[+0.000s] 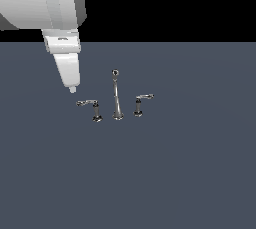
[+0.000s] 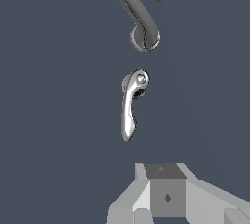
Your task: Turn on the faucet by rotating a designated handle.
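Here the gripper [image 1: 72, 89] hangs above and just beside the handle [image 1: 90, 106], w/o touching it; can't tell if fingers are apart or together.

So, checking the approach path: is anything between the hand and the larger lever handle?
No. In the wrist view only bare grey floor separates the hand from the handle. The exterior view agrees: hand, handle.

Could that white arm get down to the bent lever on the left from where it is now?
Probably yes. The gripper hangs just above the handle, apart from it, with nothing between them. The spout and smaller handle stand off to the exterior view's right.
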Robot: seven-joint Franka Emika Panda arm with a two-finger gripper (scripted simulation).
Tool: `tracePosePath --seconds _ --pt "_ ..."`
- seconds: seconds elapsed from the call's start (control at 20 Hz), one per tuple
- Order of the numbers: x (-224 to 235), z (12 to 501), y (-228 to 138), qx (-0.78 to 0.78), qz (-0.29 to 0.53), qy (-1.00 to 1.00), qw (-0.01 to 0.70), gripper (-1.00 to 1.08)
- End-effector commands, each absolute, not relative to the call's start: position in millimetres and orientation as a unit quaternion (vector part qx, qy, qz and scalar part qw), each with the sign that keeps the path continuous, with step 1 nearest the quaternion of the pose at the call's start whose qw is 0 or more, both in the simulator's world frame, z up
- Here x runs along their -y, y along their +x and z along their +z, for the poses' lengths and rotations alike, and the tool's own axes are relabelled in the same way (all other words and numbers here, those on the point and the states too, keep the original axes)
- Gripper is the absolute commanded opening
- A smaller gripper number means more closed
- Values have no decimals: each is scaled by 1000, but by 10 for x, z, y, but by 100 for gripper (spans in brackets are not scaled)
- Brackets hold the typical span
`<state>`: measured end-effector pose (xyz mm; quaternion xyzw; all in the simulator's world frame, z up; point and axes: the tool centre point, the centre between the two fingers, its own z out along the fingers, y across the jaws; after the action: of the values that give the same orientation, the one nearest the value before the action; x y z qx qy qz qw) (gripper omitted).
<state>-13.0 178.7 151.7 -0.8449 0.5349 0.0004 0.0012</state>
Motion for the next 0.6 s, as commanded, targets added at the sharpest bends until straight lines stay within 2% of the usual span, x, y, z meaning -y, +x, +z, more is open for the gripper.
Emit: tracePosePath --seconds 0.0,0.55 --pt "-1786 1376 5 -555 -1 -832 0 -100" --pt "-1738 939 448 -616 -1 -788 -1 -100"
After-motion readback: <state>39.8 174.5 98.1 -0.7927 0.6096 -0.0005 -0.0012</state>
